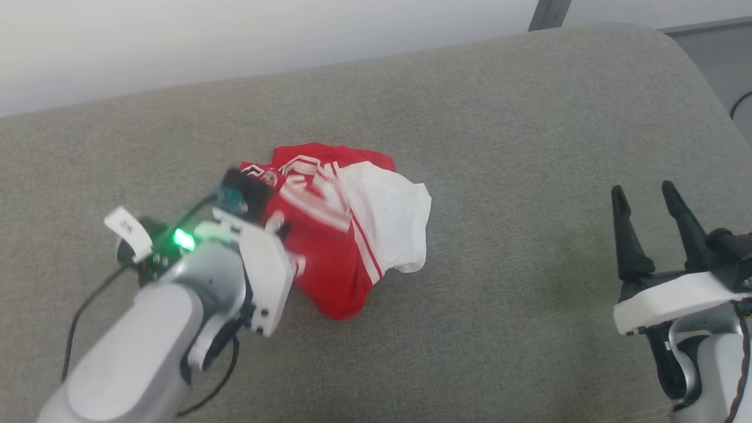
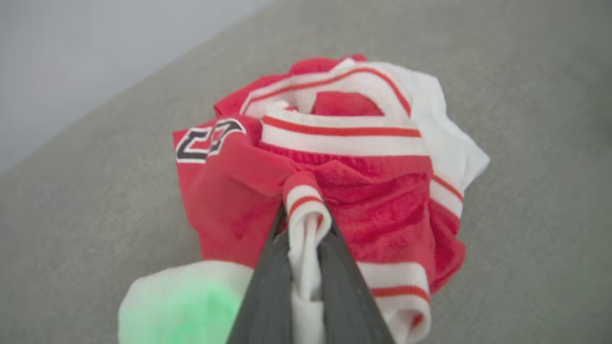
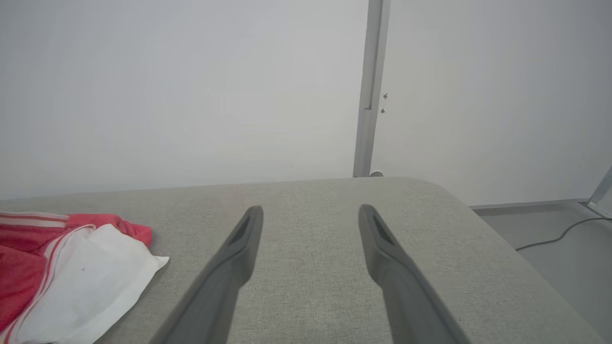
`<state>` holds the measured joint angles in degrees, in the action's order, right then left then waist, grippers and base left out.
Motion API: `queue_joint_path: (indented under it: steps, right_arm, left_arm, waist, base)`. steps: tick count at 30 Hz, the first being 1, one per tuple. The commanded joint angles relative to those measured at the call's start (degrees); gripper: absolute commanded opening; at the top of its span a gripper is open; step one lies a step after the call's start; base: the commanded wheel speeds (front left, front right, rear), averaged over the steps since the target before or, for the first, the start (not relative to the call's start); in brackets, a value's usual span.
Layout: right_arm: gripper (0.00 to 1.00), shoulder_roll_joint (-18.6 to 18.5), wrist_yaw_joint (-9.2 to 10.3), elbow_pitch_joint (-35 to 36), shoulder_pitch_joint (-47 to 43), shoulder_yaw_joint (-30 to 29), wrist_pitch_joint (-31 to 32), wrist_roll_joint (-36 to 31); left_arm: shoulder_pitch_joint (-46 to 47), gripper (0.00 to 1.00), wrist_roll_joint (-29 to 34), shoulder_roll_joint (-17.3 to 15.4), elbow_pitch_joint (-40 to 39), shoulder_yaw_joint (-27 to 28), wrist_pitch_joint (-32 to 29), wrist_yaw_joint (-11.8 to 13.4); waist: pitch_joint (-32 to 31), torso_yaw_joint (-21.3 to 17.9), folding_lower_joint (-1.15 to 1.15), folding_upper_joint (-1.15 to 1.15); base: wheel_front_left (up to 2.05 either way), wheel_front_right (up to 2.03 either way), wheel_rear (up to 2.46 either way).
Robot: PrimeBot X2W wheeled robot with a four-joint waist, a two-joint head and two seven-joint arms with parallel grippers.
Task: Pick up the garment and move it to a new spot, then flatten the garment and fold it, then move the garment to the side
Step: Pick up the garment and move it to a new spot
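shirt [image 1: 335,258] is a crumpled heap on the grey cushion [image 1: 529,305], left of centre in the head view. nearest me, bottom middle of the left wrist view, my left gripper [image 2: 303,215] is pinched tight on a fold of the striped trim [image 2: 302,198]. past that the red body bunches up, with the "23" [image 2: 205,141] at centre left and a white sleeve [image 2: 454,143] off to the right. my right gripper [image 1: 643,191] sits lower right in the head view, fingers spread wide over the cushion, well apart from the heap. pale wall [image 1: 176,47] runs along the top.
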<state>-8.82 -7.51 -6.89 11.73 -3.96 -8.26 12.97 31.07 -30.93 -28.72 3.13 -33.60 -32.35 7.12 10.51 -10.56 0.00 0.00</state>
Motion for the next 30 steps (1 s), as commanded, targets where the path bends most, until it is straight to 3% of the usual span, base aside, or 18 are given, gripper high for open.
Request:
queue_joint_path:
  steps: [1,9,14,17,18,26,30]
  right_arm:
    - [1.00,-0.2,0.04,-0.2,0.2,0.1,-0.4,0.4]
    - [1.00,-0.5,0.04,-1.2,1.1,1.0,-0.6,0.5]
    - [1.00,-0.7,0.04,-1.0,1.6,1.4,-0.4,0.9]
    - [1.00,-1.0,0.04,-1.0,2.0,1.6,-0.2,0.9]
    - [1.00,-1.2,0.04,-1.0,2.0,1.6,-0.2,0.9]
    - [1.00,-1.6,0.04,-1.0,0.7,0.7,-0.3,1.0]
    - [1.00,-1.8,0.04,-1.1,-0.1,-0.1,-0.2,0.5]
  left_arm:
    - [-0.9,0.00,-0.2,-0.1,0.7,-0.2,0.5,-0.2]
    - [-4.2,0.00,-1.5,2.3,11.3,-1.8,3.4,-1.4]
    - [-2.6,0.00,-2.5,4.1,16.9,-2.9,4.5,-3.9]
    - [-1.5,0.40,-2.8,5.1,19.2,-3.2,5.5,-5.0]
    - [-1.2,1.00,-2.9,5.2,19.8,-3.1,5.9,-5.3]
    - [-0.7,1.00,-3.1,4.1,18.9,-1.4,12.3,-7.5]
    - [-2.6,1.00,-3.5,2.4,16.8,0.8,17.6,-7.1]
  waist:
    - [0.1,0.1,0.00,0.00]
    - [0.2,0.9,0.00,0.00]
    - [0.3,1.6,0.00,0.00]
    - [0.2,2.2,0.00,0.00]
    - [0.1,2.4,0.00,0.00]
    - [-2.2,4.8,0.00,0.00]
    - [-3.8,6.1,0.00,0.00]
  base:
    - [0.00,0.00,0.00]
    - [0.00,0.00,0.00]
    - [0.00,0.00,0.00]
    - [0.00,0.00,0.00]
    - [0.00,0.00,0.00]
    - [0.00,0.00,0.00]
    - [0.00,0.00,0.00]
